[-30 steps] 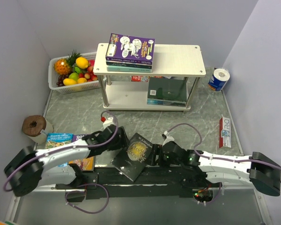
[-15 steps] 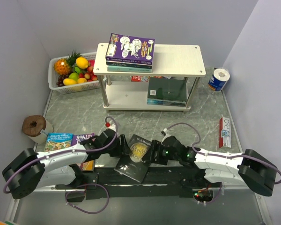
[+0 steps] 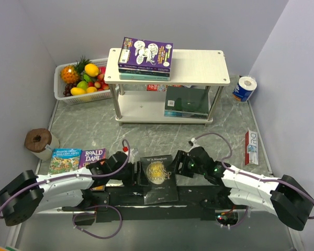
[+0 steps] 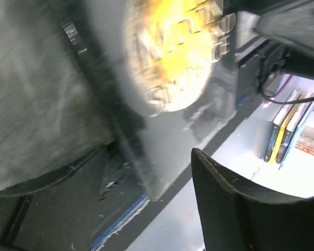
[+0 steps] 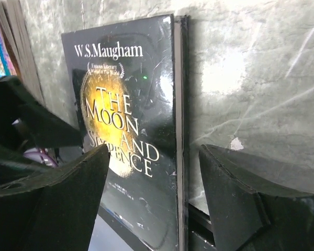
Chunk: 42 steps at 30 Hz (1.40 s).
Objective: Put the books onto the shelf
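Grey veined marble tabletop (image 3: 83, 125) lies under me. My left pincer (image 3: 132, 175) and right pincer (image 3: 179, 166) both stand spread and released. They flank the glossy black paperback (image 3: 159, 178) with its gold disc, which lies flat at the near edge. Beside my left arm lie the purple Roald Dahl book (image 3: 94, 156) and the blue children's book (image 3: 64, 159). Farther off, the pale wood shelf (image 3: 199, 65) holds a purple-topped stack (image 3: 145, 54) above and a dark green book (image 3: 187, 99) below.

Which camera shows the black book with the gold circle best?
The right wrist view: it shows the black book close and sharp, with title and author readable. The top view shows the whole cover, but small. The left wrist view shows only a blurred part of the gold circle.
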Available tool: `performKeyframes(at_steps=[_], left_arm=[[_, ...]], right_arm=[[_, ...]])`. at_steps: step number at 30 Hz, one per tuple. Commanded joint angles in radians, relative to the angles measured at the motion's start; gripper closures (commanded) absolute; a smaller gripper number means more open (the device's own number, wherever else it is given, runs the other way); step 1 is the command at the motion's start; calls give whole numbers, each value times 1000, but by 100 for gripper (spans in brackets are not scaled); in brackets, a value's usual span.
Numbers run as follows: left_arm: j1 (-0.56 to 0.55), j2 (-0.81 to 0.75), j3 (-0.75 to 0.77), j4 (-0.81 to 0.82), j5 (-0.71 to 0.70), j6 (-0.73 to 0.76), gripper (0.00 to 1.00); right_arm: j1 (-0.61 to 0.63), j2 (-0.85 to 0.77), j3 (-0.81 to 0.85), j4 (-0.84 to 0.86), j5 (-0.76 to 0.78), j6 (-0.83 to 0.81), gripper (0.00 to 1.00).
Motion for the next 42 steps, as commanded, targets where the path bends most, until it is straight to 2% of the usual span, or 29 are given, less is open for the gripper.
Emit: performKeyframes(at_steps=[1,4,7,9,11,12,13,15,17,29,31,32,35,37,38,39,41,42], left_arm=[[-3,24,-76,113,24,-55,28],[-5,39,-155,169,18,-92,27],[-6,35,-225,299,20,-137,28],[-12,13,-259,455,12,-164,29],[-13,9,-297,552,-16,-176,36],[-14,18,-308,657,-23,-182,39],[-14,25,-316,690,-33,-188,47],[-16,58,-333,809,-20,-191,53],[-17,87,-342,867,6,-188,65],[-34,203,-324,1217,185,-154,80],[-37,226,-318,1258,196,-162,95],[-42,231,-313,1272,194,-167,99],[-42,211,-311,1301,182,-191,99],[-42,123,-304,1242,132,-208,99],[-42,72,-293,1185,107,-202,99],[-42,14,-278,1025,75,-191,99],[-43,-182,-229,863,-58,-161,98],[-43,-248,-207,718,-110,-150,99]], right_arm=[[39,29,-61,-25,-30,-28,25],[52,50,-80,6,-52,-28,25],[59,60,-110,60,-67,-23,25],[59,52,-130,102,-81,-11,25],[59,40,-156,140,-86,-2,26],[59,25,-164,148,-87,1,26],[61,15,-175,154,-87,6,26],[59,-15,-183,156,-87,6,26],[59,-46,-190,142,-80,1,26],[59,-49,-195,232,-129,-32,30],[59,-51,-178,223,-130,-43,30],[59,-60,-170,214,-129,-48,31],[61,-113,-131,130,-103,-68,31],[61,-165,-80,3,-69,-94,29],[59,-227,-56,-63,-19,-103,27],[59,-253,2,-117,17,-112,27],[59,-326,55,-232,68,-147,25],[59,-345,98,-258,113,-154,24]])
